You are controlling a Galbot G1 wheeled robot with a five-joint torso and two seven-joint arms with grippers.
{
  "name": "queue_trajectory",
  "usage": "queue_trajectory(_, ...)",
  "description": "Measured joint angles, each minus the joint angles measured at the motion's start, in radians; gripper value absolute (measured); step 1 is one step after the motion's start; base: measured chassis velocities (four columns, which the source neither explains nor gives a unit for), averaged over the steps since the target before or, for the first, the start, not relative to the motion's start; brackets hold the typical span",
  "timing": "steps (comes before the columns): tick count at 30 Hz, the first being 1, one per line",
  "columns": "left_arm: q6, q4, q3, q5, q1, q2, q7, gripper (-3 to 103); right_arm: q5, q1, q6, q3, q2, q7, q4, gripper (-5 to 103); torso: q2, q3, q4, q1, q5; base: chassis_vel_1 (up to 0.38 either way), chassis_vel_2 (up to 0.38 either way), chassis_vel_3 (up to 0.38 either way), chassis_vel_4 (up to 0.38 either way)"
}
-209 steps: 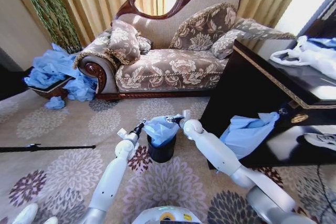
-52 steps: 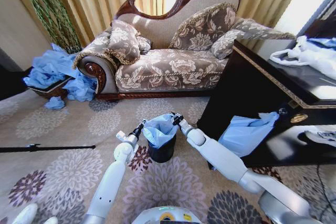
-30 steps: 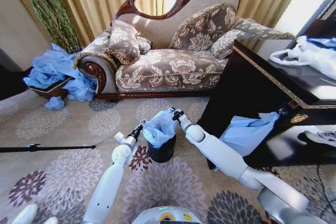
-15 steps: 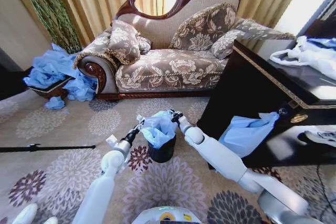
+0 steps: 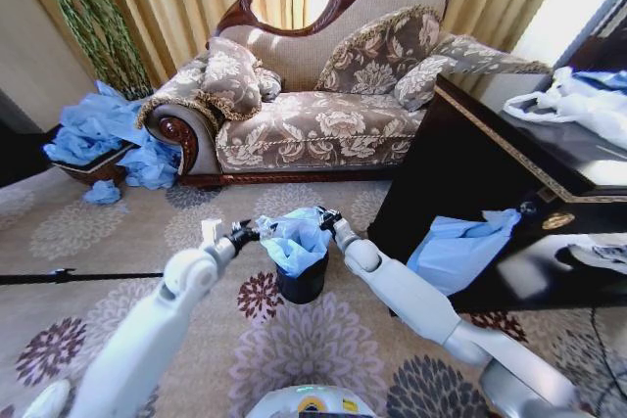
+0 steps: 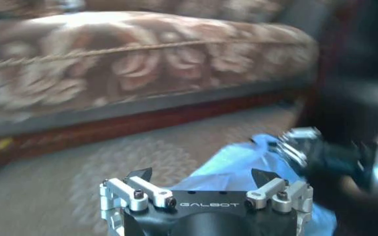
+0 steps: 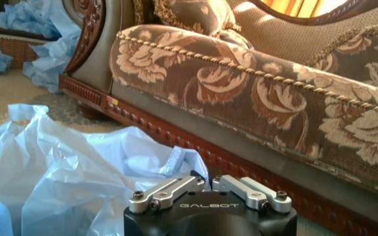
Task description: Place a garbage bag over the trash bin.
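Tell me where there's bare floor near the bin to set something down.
Free: carpet between the sofa and left hand, and carpet on the robot's side of the trash bin. Crowded: over the bin, where both hands meet the garbage bag, right hand beside the dark cabinet.

Garbage bag (image 5: 294, 235) hides trash bin (image 5: 301, 281) rim — fully
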Motion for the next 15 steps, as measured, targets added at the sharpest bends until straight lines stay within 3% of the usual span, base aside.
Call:
queue_trajectory(1,-0.017,0.035,0.019,0.074,-0.03,0.015,0.107,100,-0.002,-0.003,0.001,0.004,0.002,0.0,0.0,0,0.0,0.0,0.0,0.0,0.0,0.0,0.0,0.0,0.0)
queue_trajectory(2,-0.017,0.035,0.019,0.074,-0.03,0.015,0.107,100,-0.002,-0.003,0.001,0.004,0.002,0.0,0.0,0,0.0,0.0,0.0,0.0,0.0,0.0,0.0,0.0,0.0)
queue_trajectory(4,-0.106,0.132,0.069,0.231,-0.098,0.04,0.294,100,-0.008,-0.011,0.004,0.016,0.008,-0.001,-0.003,0,0.0,0.0,0.0001,0.0,0.0,0.0,0.0,0.0,0.0)
queue_trajectory(5,-0.106,0.132,0.069,0.231,-0.098,0.04,0.294,100,-0.008,-0.011,0.004,0.016,0.008,-0.001,-0.003,0,0.0,0.0,0.0001,0.0,0.0,0.0,0.0,0.0,0.0)
queue_trajectory(7,-0.215,0.213,0.118,0.283,-0.145,0.05,0.374,100,-0.015,-0.02,0.009,0.029,0.013,-0.002,-0.006,0,0.0,0.0,0.0003,0.0,0.0,0.0,0.0,0.0,0.0)
queue_trajectory(8,-0.312,0.285,0.164,0.313,-0.189,0.049,0.436,100,-0.019,-0.029,0.012,0.039,0.014,-0.002,-0.007,0,0.0,0.0,0.0003,0.0,-0.0002,0.0,0.0,0.0,0.0)
queue_trajectory(9,-0.312,0.285,0.164,0.313,-0.189,0.049,0.436,100,-0.019,-0.029,0.012,0.039,0.014,-0.002,-0.007,0,0.0,0.0,0.0003,0.0,-0.0002,0.0,0.0,0.0,0.0)
queue_trajectory(10,-0.357,0.322,0.189,0.336,-0.218,0.045,0.475,100,-0.022,-0.035,0.015,0.044,0.013,-0.002,-0.007,0,0.0,0.0,0.0003,0.0,0.0,0.0,0.0,0.0,0.0)
queue_trajectory(12,-0.457,0.397,0.234,0.359,-0.271,0.03,0.576,100,-0.027,-0.046,0.02,0.054,0.01,-0.002,-0.007,0,0.0,0.0,0.0001,0.0,0.0,0.0,0.0,0.0,0.0)
queue_trajectory(13,-0.516,0.447,0.25,0.388,-0.307,0.011,0.669,100,-0.029,-0.051,0.022,0.059,0.008,-0.003,-0.007,0,0.0,0.0,0.0,0.0,0.0,0.0,0.0,0.0,0.0)
queue_trajectory(14,-0.516,0.447,0.25,0.388,-0.307,0.011,0.669,100,-0.029,-0.051,0.022,0.059,0.008,-0.003,-0.007,0,0.0,0.0,0.0,0.0,0.0,0.0,0.0,0.0,0.0)
queue_trajectory(15,-0.548,0.486,0.26,0.437,-0.34,-0.011,0.753,100,-0.031,-0.055,0.023,0.064,0.007,-0.003,-0.007,0,0.0,0.0,0.0,0.0,-0.0001,0.0,0.0,0.0,0.0)
